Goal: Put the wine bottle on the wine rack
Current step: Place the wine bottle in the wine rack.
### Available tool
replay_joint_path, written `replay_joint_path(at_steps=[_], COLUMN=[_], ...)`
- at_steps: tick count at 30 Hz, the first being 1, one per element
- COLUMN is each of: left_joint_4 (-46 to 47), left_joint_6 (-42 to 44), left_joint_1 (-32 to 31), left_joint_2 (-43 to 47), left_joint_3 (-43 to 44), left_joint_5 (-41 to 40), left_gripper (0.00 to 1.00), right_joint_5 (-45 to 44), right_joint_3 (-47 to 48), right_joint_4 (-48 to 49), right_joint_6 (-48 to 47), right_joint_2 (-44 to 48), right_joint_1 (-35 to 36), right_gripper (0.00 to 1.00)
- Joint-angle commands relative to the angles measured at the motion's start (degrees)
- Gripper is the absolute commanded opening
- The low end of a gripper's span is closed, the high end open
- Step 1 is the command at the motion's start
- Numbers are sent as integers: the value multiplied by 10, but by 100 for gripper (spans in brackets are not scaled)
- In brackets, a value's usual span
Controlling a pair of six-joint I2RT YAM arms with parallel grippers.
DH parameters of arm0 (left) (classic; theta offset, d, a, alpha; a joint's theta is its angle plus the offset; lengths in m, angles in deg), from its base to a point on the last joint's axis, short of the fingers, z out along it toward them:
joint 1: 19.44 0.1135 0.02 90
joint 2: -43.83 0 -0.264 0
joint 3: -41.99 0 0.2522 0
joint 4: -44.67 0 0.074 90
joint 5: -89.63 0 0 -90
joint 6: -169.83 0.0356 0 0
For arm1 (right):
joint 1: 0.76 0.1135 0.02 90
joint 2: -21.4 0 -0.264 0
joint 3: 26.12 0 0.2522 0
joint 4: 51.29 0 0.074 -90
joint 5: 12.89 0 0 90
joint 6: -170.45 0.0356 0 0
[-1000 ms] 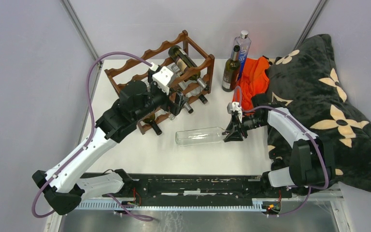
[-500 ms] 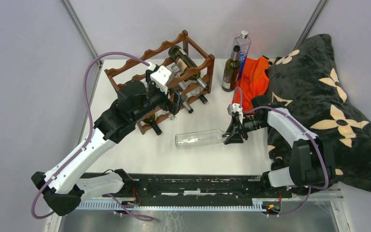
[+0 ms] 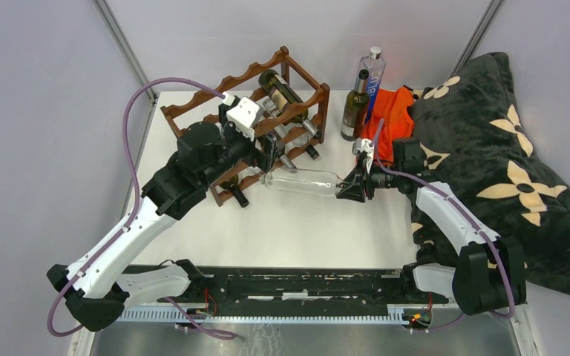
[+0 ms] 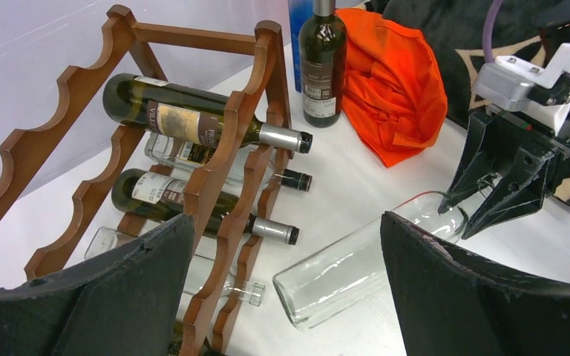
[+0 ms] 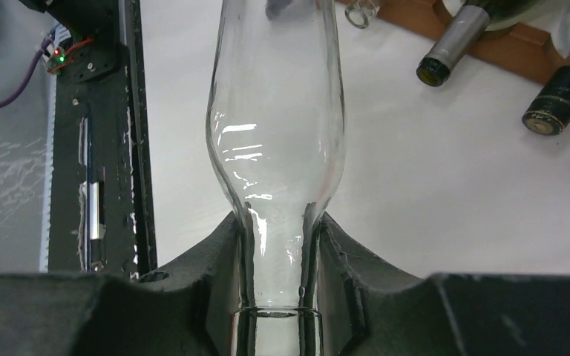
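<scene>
At the left of the white table [image 3: 304, 230], the left gripper [image 3: 269, 154] hangs with its jaws spread wide and nothing between its pads, poised at the front of the wine rack [image 4: 234, 141]. The reddish-brown wooden rack stands at the far left corner. A dark labelled bottle [image 4: 185, 119] lies across its top tier, and more bottles lie on the tiers beneath, necks pointing out toward the table's middle.

Just right of the rack, a clear, empty wine bottle [image 3: 300, 182] lies nearly level, its flat base close to the rack's lower front and framed by the left gripper's open fingers in the left wrist view. Whether it touches the table cannot be told.

The right gripper [image 3: 352, 187] is clamped narrowly around this bottle's neck, a finger [image 5: 215, 252] pressed to either side.

Farther back, an upright dark wine bottle [image 3: 355, 107] and a tall blue bottle [image 3: 371, 78] stand together beside a crumpled orange cloth [image 3: 393, 122]. A black blanket [image 3: 490, 148] with cream flowers fills the right edge.
</scene>
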Motion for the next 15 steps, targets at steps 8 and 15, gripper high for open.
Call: replay_joint_path(at_steps=[8, 15], left_joint_4=[13, 6], left_joint_6=[4, 10], left_joint_1=[3, 3], left_joint_2=[21, 26], left_joint_3=[13, 9], left_joint_5=[-23, -34], left_gripper=[100, 100], right_joint_5=[-69, -123], right_joint_3=[-71, -74], right_joint_4=[366, 455], right_joint_6=[326, 382], right_joint_2=[67, 37], right_joint_1=[5, 26], right_gripper=[0, 0])
